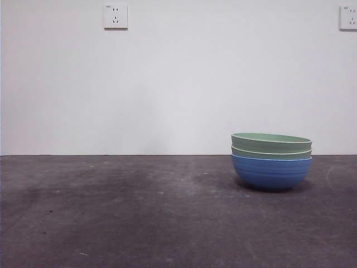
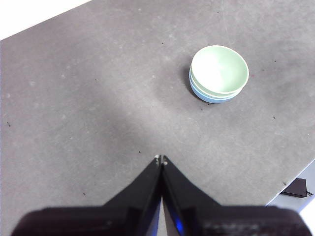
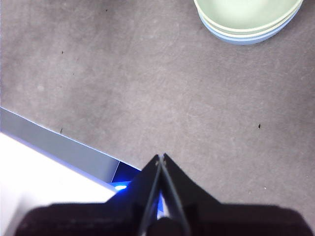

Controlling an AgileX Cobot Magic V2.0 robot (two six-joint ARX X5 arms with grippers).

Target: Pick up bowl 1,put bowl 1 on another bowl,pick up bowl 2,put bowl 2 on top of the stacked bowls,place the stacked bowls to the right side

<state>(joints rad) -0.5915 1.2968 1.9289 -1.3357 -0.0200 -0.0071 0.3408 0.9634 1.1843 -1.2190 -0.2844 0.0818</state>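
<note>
The stacked bowls [image 1: 271,162] stand on the right part of the table: a blue ribbed bowl [image 1: 271,173] at the bottom with two pale green bowls [image 1: 271,143] nested in it. The stack [image 2: 219,73] also shows in the left wrist view, and its near part [image 3: 248,19] in the right wrist view. My left gripper [image 2: 161,159] is shut and empty, high above the table and well away from the stack. My right gripper [image 3: 161,157] is shut and empty too, near a table edge, apart from the bowls. Neither arm shows in the front view.
The dark grey table [image 1: 139,212] runs to a white wall with two sockets [image 1: 115,17]. A table edge [image 3: 54,142] lies close to the right gripper. Another edge and a small dark object [image 2: 295,188] show in the left wrist view.
</note>
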